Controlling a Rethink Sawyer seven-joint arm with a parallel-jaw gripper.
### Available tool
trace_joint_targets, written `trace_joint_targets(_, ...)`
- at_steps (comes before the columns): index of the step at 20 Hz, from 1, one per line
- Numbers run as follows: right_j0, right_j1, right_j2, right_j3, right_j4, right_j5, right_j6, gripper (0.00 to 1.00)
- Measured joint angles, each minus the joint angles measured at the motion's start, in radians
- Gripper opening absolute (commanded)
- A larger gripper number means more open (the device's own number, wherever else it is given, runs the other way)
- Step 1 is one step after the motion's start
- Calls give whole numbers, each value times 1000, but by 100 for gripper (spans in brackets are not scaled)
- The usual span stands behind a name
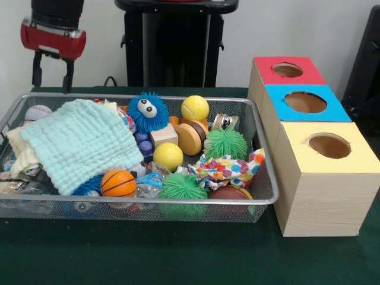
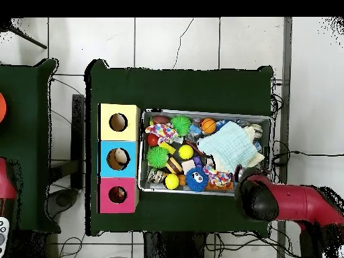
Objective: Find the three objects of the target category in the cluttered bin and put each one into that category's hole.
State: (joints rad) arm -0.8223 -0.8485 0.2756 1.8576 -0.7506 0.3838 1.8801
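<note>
The gripper (image 1: 53,74) hangs empty above the far corner of the bin (image 1: 264,199), its two thin black fingers spread apart. The shallow wire-mesh bin sits on the green table just beside three wooden boxes with round holes. Inside lie a soft quilted cloth (image 1: 80,144), spiky rubber balls and a ribbed basketball (image 1: 118,183)

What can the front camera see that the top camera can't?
Only the front view shows the hand hanging open above the bin's far corner. Only the overhead view shows a long stretch of the red arm, and something pale inside the blue box's hole. Both show the bin, the mint cloth and the three boxes.
</note>
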Motion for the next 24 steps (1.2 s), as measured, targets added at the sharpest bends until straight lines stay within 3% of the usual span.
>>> trace_joint_targets(6,0,-46,8,51,67,1,0,100)
trace_joint_targets(10,-1,-22,18,80,106,1,0,100)
trace_joint_targets(16,16,20,17,120,108,1,0,100)
trace_joint_targets(24,134,59,-22,162,108,0,0,100)
